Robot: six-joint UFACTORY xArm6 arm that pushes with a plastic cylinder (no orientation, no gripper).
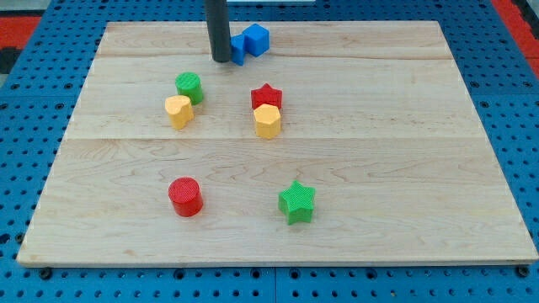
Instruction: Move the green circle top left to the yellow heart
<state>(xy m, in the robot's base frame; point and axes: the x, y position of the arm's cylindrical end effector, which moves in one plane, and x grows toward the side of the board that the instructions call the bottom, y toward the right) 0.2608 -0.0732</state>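
Currently, step in hand: judging by the layout, the green circle (189, 87) already sits touching the upper right of the yellow heart (178, 110), left of centre in the frame; it still needs to go to the heart's upper left.
Tip position: my tip (221, 60) rests on the tabletop (404, 151) near the upper middle of the frame, just beside the left face of a blue block (237, 49), above and right of the green circle, apart from it.
Next move: I judge the tip should come down to the circle's right side and nudge it leftward around the heart's top, without shoving the heart itself.
Pincer: none fitted; the arm ends in a plain rod, so nothing opens, closes or grips. It holds nothing; whether it touches the blue block I cannot tell.
Other blocks: a second blue block (256, 39) at upper middle; a red star (267, 97) against a yellow hexagon (267, 121) at centre; a red cylinder (184, 196) lower left; a green star (296, 202) lower centre.
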